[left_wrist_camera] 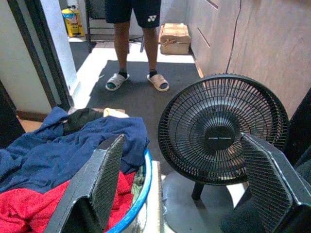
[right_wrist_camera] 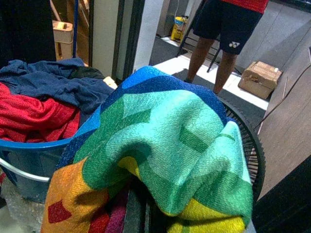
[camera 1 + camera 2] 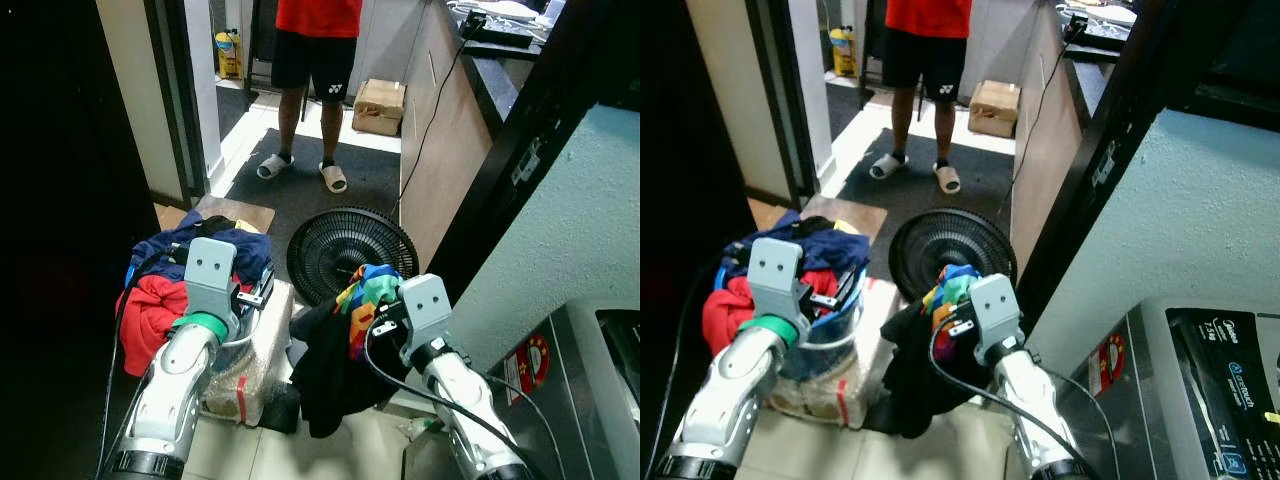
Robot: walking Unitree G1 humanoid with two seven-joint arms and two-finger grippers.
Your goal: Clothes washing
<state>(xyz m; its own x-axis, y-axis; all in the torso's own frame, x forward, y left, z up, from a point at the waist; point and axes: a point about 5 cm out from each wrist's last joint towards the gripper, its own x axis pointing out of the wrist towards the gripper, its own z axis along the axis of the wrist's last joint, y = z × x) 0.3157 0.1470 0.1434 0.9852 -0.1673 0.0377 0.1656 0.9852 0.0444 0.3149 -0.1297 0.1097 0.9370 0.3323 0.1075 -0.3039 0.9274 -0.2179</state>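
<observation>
A blue laundry basket (image 1: 144,182) holds red clothes (image 3: 150,310) and a dark blue garment (image 3: 225,250), standing on a bubble-wrapped package (image 3: 250,365). My left gripper (image 3: 255,292) hovers at the basket's right rim, fingers (image 1: 107,179) spread wide open with nothing between them. My right gripper (image 3: 372,318) is shut on a multicoloured cloth (image 2: 165,145), held up in front of the fan, with black fabric (image 3: 325,375) hanging below it. The cloth hides the right fingers. A washing machine (image 3: 590,380) stands at the lower right.
A black floor fan (image 3: 345,250) stands between the basket and the wall. A person in a red shirt and black shorts (image 3: 315,55) stands on the dark mat ahead, beside a cardboard box (image 3: 378,105). A wooden cabinet (image 3: 440,150) runs along the right.
</observation>
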